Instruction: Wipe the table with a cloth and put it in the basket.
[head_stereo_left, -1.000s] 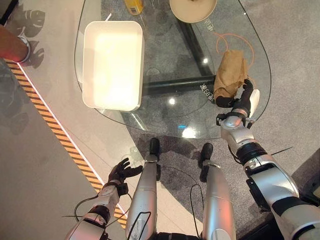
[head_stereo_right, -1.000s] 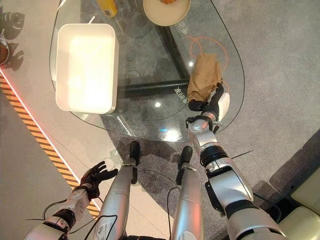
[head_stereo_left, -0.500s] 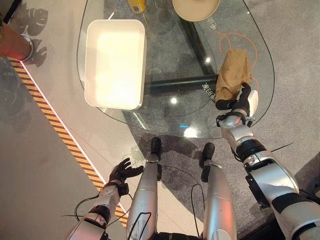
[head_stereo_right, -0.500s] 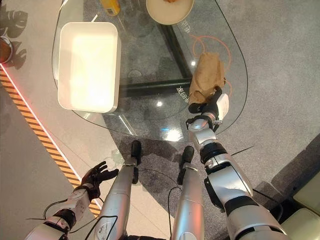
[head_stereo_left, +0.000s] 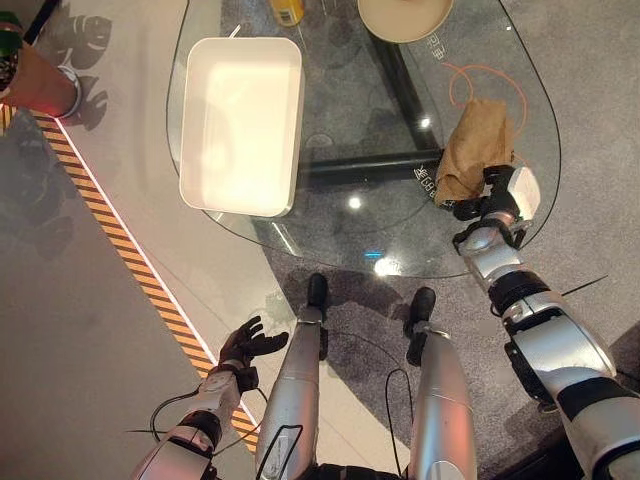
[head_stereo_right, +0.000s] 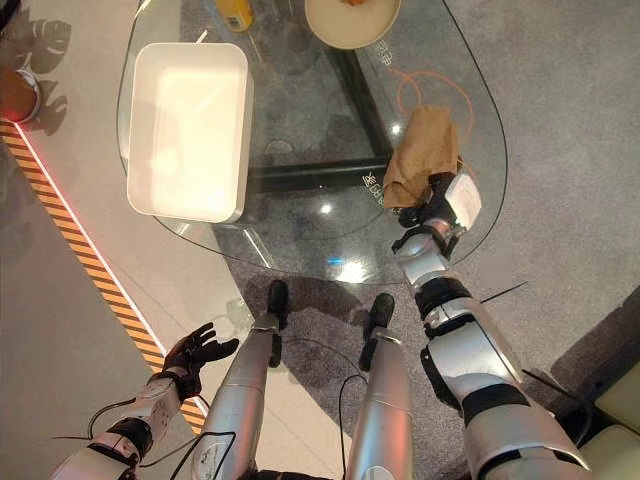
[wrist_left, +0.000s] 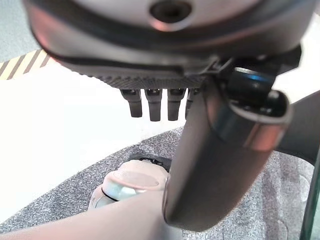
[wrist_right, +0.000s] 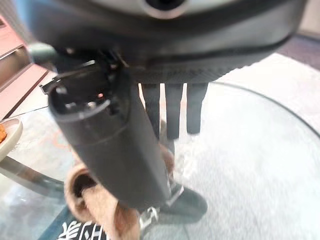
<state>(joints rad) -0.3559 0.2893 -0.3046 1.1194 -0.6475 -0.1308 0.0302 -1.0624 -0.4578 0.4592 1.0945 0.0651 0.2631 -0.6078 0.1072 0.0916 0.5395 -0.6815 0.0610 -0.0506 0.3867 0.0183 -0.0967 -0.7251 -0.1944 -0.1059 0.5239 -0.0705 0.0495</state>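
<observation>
Glass is your biggest surface: the rounded table (head_stereo_left: 330, 215) fills the upper half of the head views, and you should note that the whole scene has slid a little to the right over the last second, so the camera moved, not the furniture. White and empty, the basket (head_stereo_left: 243, 125) sits on the glass at about 10 o'clock, well apart from the work. Brown and crumpled, the cloth (head_stereo_left: 474, 150) lies near the table's 3 o'clock edge with an orange cord (head_stereo_left: 480, 72) looping just beyond it toward 1 o'clock. Your right hand (head_stereo_left: 492, 195) has kept its place at the cloth's near end, and its wrist has rolled slightly; the thumb and fingers curl on the fabric, closing on it. That reads as a grip still being taken, with the drop into the basket not yet begun. The forearm reaches in from 5 o'clock. Your left hand (head_stereo_left: 247, 343) hangs low at 7 o'clock over the floor, fingers spread and holding nothing.
</observation>
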